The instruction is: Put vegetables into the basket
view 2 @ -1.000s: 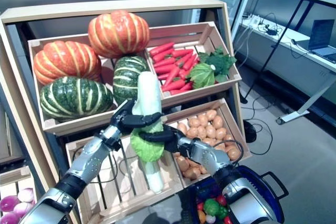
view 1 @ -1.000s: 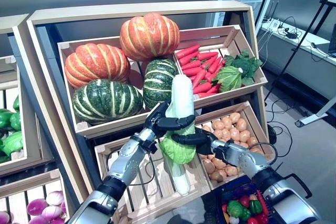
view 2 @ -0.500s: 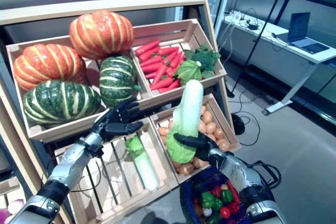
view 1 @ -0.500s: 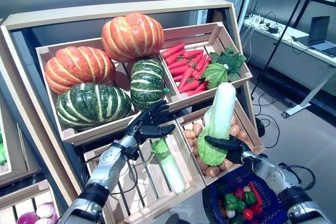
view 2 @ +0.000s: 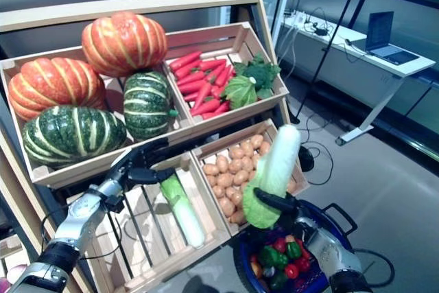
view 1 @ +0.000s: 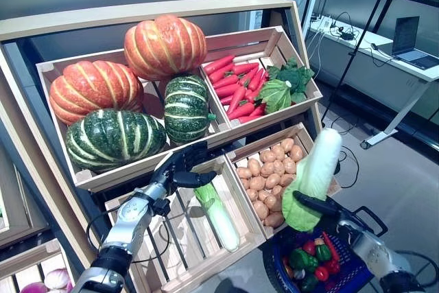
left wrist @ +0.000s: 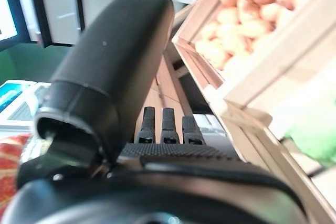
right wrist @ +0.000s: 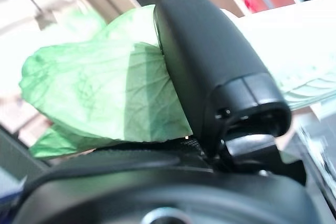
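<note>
Gripping the cabbage [view 1: 312,176] upright above the basket [view 1: 357,274], right hand [view 1: 328,209] clamped; left hand [view 1: 180,171] spread.

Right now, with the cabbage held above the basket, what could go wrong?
The right hand grips the long cabbage near its leafy low end, so it may tip out of the fingers. The blue basket already holds many vegetables, so the cabbage may not settle inside. The left hand is empty and gives no support.

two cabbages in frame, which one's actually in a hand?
The napa cabbage held upright over the blue basket, gripped by the right hand. The other cabbage lies untouched in the lower crate below the empty left hand.
</note>
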Motion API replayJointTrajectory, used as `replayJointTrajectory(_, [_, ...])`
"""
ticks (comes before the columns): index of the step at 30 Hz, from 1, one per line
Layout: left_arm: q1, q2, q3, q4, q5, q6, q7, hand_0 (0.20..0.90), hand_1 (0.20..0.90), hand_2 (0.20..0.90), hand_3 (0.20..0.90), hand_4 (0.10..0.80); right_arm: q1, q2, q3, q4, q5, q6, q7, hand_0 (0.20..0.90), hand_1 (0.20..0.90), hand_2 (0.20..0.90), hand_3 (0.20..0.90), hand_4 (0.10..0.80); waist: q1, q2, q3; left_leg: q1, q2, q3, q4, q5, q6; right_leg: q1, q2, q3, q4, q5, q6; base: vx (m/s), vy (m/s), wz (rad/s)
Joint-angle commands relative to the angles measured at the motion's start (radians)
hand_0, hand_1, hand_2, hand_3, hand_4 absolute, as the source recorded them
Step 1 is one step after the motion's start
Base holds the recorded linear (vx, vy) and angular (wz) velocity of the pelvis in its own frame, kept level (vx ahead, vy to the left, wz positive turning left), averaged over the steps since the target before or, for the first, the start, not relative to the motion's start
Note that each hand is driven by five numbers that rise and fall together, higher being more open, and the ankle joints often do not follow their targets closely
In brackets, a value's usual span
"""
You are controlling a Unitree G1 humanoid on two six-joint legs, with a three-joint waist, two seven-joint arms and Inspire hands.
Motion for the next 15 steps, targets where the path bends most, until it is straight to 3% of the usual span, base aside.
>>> replayJointTrajectory(1, [-0.083, 0.039, 0.075, 0.032, 0.031, -0.154, 0.051, 0.900, 0.900, 0.900, 0.900, 0.800, -0.079, -0.032, -0.135, 0.018, 0.077, -0.154, -0.066, 0.300, 0.300, 0.300, 0.300, 0.400, -0.019, 0.036, -0.028, 0.006, 0.010, 0.001, 0.011, -0.049, 0.004, -0.043, 0.044, 0.009, 0.000, 0.061, -0.027, -0.002, -0.026, -0.14])
replayJointTrajectory(9, [-0.061, 0.053, 0.061, 0.011, 0.102, -0.156, 0.076, 0.900, 0.900, 0.900, 0.900, 0.800, -0.033, -0.020, -0.201, 0.116, 0.060, -0.164, -0.097, 0.300, 0.300, 0.300, 0.300, 0.400, -0.034, 0.041, 0.004, -0.020, 0.006, 0.034, 0.088, -0.074, 0.016, -0.077, 0.051, 0.036, 0.055, 0.045, -0.040, -0.018, -0.043, -0.14])
replayJointTrajectory(15, [-0.166, 0.078, -0.012, 0.012, 0.127, -0.174, 0.143, 0.900, 0.900, 0.900, 0.900, 0.800, -0.074, -0.025, -0.171, 0.214, 0.102, -0.207, -0.124, 0.300, 0.300, 0.300, 0.300, 0.400, -0.029, 0.043, 0.096, -0.161, 0.026, 0.028, 0.248, -0.107, 0.021, -0.218, 0.030, 0.005, 0.221, 0.003, -0.056, -0.194, -0.080, -0.13])
